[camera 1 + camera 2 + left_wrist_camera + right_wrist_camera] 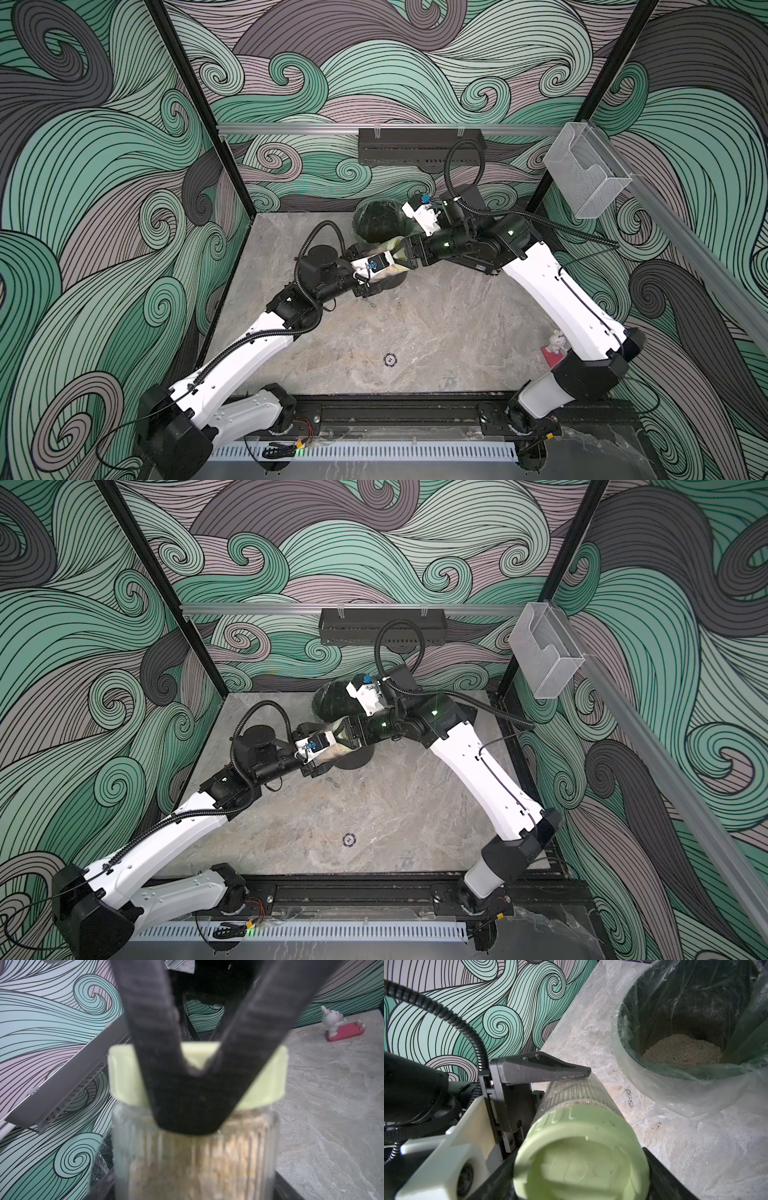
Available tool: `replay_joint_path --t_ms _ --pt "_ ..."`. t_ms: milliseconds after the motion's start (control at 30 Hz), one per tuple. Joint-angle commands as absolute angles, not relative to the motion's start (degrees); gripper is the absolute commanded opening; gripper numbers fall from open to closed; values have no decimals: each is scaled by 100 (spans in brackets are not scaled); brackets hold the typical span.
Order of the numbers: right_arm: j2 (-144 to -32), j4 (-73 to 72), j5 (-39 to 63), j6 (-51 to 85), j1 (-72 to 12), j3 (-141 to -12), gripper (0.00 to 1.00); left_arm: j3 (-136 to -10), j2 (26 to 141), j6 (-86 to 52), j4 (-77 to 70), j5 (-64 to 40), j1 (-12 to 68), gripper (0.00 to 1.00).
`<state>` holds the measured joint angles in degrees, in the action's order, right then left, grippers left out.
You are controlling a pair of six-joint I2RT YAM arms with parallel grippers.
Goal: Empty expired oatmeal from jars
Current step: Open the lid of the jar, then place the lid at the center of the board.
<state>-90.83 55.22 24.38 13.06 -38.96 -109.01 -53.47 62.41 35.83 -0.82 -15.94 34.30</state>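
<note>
Currently: jar [128, 1136] held at a slant in the air, just in front of the bin [675, 1001]; lid [581, 1157] on; oatmeal [228, 1147] inside the glass
Left gripper [322, 746]: clamped on the jar body; one finger lies along the ribbed glass in the right wrist view
Right gripper [347, 735]: jaws wide, closed around the lid, a finger on each side
Bin: more oatmeal lies at its bottom; it stands near the jar's base end, not under the lid
Step, likely: unscrewing the lid
Risk, spill: the mouth is tipped upward and points away from the bin; once the lid is free, oatmeal could pour onto the table [415, 324]; cause would be lowering the mouth before it is brought over the bin
Risk, slip: the twist may turn the hard glass in the left jaws instead of loosening the lid; cause would be too light a hold
Risk, drop: the freed lid could pop out of the right jaws; the jar is glass and a fall may break it
Risk, liner [695, 1093]: loose plastic hangs over the rim; a low pass could snag it and drag the bin
</note>
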Motion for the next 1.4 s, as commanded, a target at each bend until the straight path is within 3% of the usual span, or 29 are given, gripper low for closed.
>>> replay_joint_path --t_ms 0,833,1367 --pt "-8825 5160 2658 990 -3938 -10819 45 -5845 6082 3076 -1150 -1939 3319 0" --pt "-8019 4860 2347 879 -3639 -10402 44 -5783 6108 2507 -1550 -2103 2997 0" --pt "-6913 5854 -160 635 -3289 -8213 45 -5580 5955 2382 -1693 -2040 2924 0"
